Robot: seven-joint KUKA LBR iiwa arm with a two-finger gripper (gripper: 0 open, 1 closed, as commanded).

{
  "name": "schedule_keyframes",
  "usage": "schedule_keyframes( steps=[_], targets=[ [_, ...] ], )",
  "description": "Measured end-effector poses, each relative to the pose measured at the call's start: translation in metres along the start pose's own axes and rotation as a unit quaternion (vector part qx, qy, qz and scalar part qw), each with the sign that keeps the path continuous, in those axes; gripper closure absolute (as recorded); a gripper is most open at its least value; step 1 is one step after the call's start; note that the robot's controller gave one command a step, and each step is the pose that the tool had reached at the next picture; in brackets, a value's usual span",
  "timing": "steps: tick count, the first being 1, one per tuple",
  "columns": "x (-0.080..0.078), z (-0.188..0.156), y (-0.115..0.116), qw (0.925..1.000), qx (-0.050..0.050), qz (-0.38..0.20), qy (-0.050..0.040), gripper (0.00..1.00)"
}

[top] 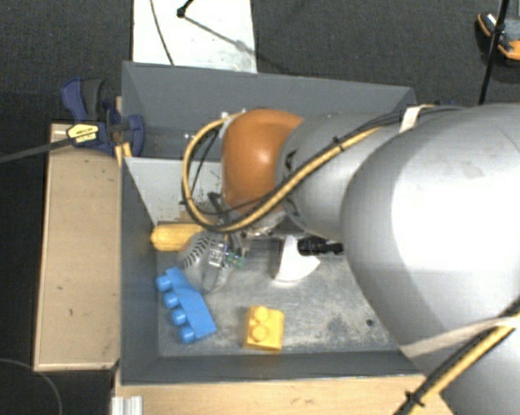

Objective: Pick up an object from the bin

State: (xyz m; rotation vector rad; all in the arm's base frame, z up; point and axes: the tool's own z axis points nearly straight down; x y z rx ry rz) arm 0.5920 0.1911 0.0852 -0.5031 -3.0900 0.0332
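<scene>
My gripper (209, 257) is low in the left part of the bin, under the arm's orange cover. Touching its left side, or nearly so, is a yellow oblong thing (174, 237) lying by the bin's left wall. A blue studded building block (185, 306) lies just below the gripper, towards the front left corner. To the gripper's right stands a white rounded thing (293, 263) with a black part (321, 245) at its top. I see nothing held.
A yellow studded block (264, 328) lies near the bin's front wall, right of the blue one. The big grey arm covers the bin's right side and back. Bare bin floor shows between the blocks and at the front right.
</scene>
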Motion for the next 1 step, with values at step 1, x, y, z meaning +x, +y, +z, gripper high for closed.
schedule_keyframes(
  steps=[1],
  targets=[
    [0.0079, 0.0052, 0.0225, 0.9970, 0.006, 0.077, -0.0018, 1.00]
  ],
)
